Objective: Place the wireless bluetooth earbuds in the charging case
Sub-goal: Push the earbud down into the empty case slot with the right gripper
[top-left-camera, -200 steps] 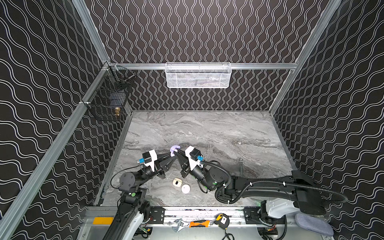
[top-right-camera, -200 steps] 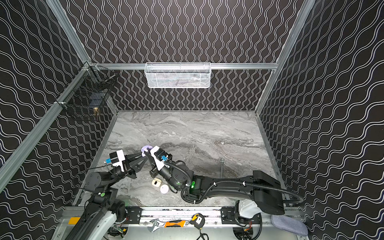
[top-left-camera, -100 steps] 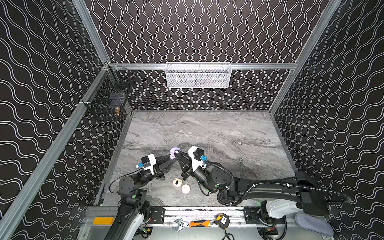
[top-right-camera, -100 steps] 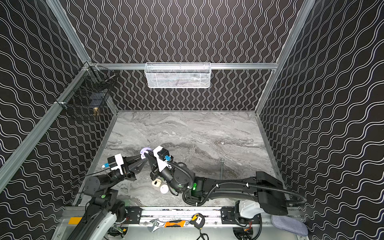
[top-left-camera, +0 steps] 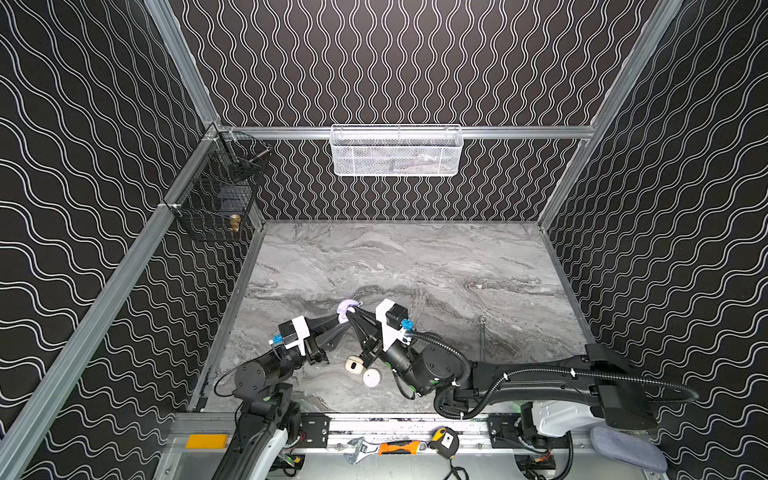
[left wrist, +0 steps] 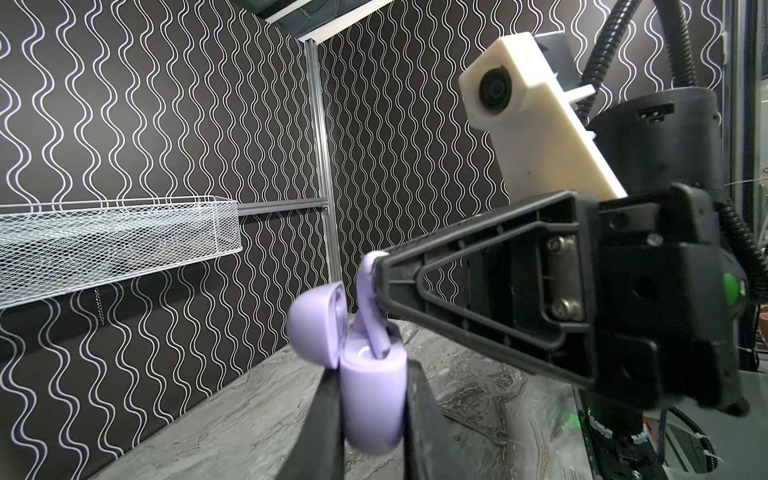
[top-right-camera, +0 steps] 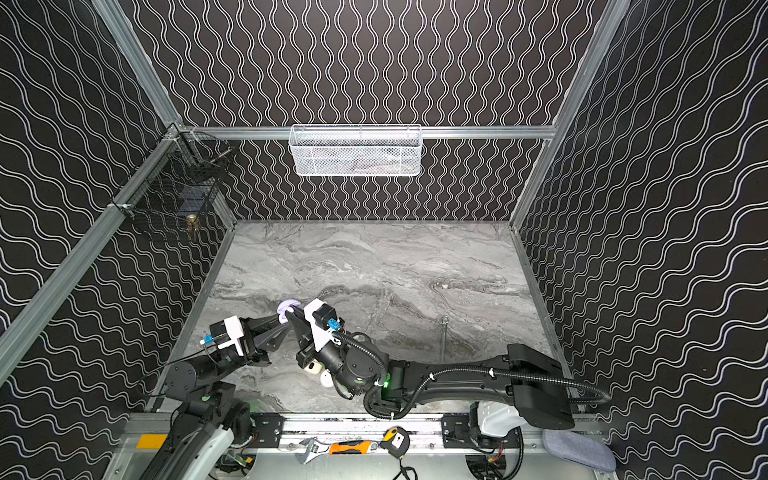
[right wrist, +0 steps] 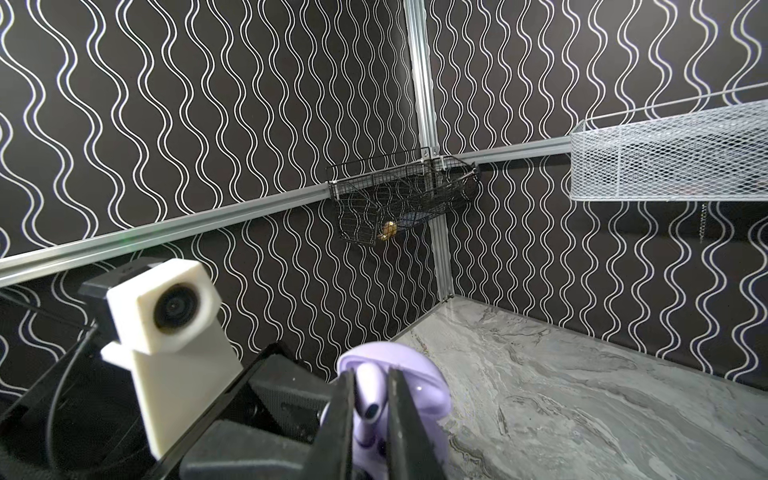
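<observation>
Pinching the lavender earbud (left wrist: 365,293) by its top, the right end effector (right wrist: 371,386) holds the stem in the open charging case (left wrist: 372,403), side-clamped by the left end effector (left wrist: 371,374); both seem light, slick, twist-prone.

Lavender earbud (left wrist: 365,303), stem apparently inside lavender case (left wrist: 372,399) (hinged open).

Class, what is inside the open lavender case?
A lavender earbud, pinched by the right gripper, stem dipping into the charging case. Its walls hide the stem tip and sockets.
</observation>
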`<state>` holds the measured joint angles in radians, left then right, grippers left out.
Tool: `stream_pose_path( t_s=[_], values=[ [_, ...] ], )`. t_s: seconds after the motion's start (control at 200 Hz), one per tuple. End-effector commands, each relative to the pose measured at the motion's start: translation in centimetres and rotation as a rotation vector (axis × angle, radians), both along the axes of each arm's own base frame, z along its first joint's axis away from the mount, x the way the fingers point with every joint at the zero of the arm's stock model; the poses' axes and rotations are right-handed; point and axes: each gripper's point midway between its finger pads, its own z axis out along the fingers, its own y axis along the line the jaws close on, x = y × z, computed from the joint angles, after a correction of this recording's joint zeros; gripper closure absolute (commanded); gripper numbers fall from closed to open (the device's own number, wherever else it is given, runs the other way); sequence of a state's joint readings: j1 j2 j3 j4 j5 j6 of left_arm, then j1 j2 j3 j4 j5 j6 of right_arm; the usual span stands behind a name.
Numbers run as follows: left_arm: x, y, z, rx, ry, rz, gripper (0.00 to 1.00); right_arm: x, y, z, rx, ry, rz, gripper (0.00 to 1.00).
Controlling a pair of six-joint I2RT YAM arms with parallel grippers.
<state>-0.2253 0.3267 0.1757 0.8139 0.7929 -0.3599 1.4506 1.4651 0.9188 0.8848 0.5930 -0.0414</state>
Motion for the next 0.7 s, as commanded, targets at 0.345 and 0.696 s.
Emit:
stream_pose_path(
  t_s=[0.345, 0.696],
  values=[
    [-0.4, 1.0, 2.5, -0.041, -0.092, 0.073, 1.00, 0.4, -0.2, -2.2, -0.115, -0.046, -0.116, 0.85],
    [0.3, 1.0, 2.0, -0.028, -0.066, 0.090, 1.00, 0.5, 0.1, -1.7, -0.154, -0.061, -0.167, 0.87]
  ],
)
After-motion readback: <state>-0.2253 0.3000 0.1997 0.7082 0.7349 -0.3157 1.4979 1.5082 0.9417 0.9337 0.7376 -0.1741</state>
